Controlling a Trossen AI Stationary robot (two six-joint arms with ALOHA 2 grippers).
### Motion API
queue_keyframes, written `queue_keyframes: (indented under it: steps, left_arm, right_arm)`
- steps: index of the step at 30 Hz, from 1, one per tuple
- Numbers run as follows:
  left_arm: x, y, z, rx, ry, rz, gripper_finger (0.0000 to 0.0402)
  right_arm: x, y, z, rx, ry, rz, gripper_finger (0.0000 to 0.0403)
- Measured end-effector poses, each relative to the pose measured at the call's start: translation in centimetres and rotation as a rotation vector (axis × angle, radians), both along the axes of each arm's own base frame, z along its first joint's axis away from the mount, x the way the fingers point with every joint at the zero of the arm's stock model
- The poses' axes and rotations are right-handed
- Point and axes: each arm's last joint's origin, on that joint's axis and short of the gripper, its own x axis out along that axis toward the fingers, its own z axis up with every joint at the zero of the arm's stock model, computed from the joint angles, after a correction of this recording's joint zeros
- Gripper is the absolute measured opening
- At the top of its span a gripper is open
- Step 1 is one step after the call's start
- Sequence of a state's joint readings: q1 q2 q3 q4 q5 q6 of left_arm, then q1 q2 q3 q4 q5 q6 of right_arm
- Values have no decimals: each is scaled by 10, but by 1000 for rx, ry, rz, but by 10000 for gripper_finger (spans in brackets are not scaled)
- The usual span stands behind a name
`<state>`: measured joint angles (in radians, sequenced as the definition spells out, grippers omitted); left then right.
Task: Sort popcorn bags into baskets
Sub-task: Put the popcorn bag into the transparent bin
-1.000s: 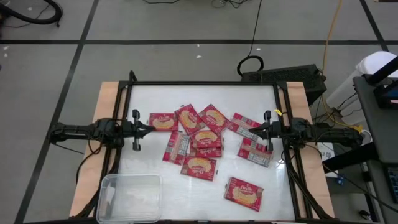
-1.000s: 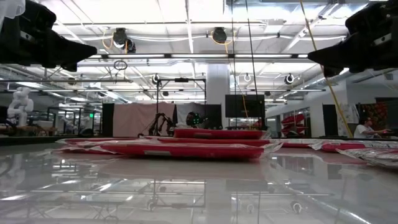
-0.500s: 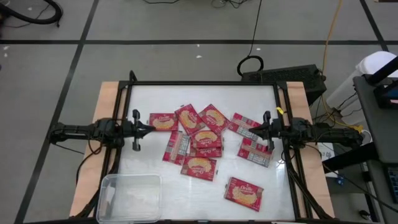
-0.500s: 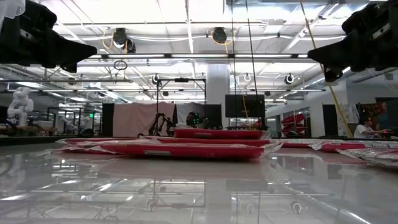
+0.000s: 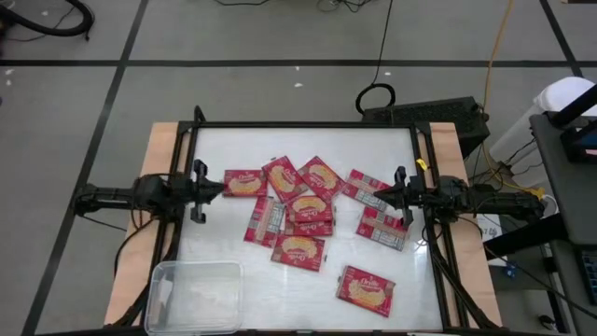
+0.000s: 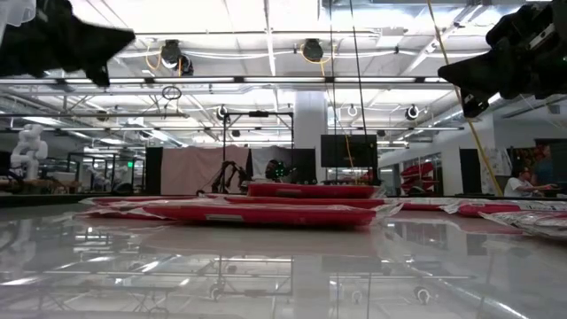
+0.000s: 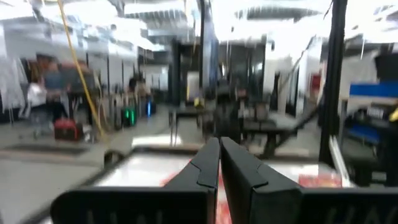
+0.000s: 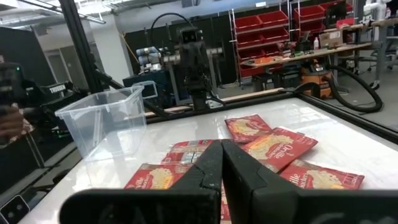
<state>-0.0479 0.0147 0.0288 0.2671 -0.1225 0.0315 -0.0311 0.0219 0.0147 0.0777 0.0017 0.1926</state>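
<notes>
Overhead view: a glossy white tabletop (image 5: 224, 233) framed in black rails carries a loose cluster of flat rectangular red popcorn bags (image 5: 297, 211) at its centre. Most lie picture-side up, showing a yellow-cream print; several overlap or touch one another. Two bags toward the right side show grey-white printed backs (image 5: 383, 227), and one bag (image 5: 366, 289) lies apart from the cluster, near the front right corner. A clear, colourless plastic rectangular tub with rounded corners (image 5: 194, 296) sits at the front left corner, well apart from the bags; no bag is visible in it.

The left gripper (image 5: 222, 184) is held over the left edge of the tabletop, its tip just beside the leftmost bag (image 5: 244, 182); the left wrist view shows its two dark fingers (image 7: 205, 167) pressed together with nothing between them. The right gripper (image 5: 380, 197) is held over the right edge, its tip above the bags on that side; in the right wrist view its fingers (image 8: 210, 169) are likewise pressed together and empty, with the bags and the clear tub (image 8: 106, 121) beyond them.

Table-height view: the bags (image 6: 266, 211) lie flat as low red strips, and both arms hang dark at the upper corners, clear of the tabletop (image 6: 283, 266).
</notes>
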Motion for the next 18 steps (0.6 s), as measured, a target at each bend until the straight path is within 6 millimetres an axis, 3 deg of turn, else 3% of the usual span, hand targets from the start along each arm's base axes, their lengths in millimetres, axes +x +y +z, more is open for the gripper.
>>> queue_keyframes:
  steps: [6,18]
  left_arm:
    - [-12,1,60,-13,-34,15,21]
    - [-6,2,177,13,349,76,21]
  right_arm:
    - [0,0,0,66,-2,5,0]
    - [0,0,-1,110,4,6,0]
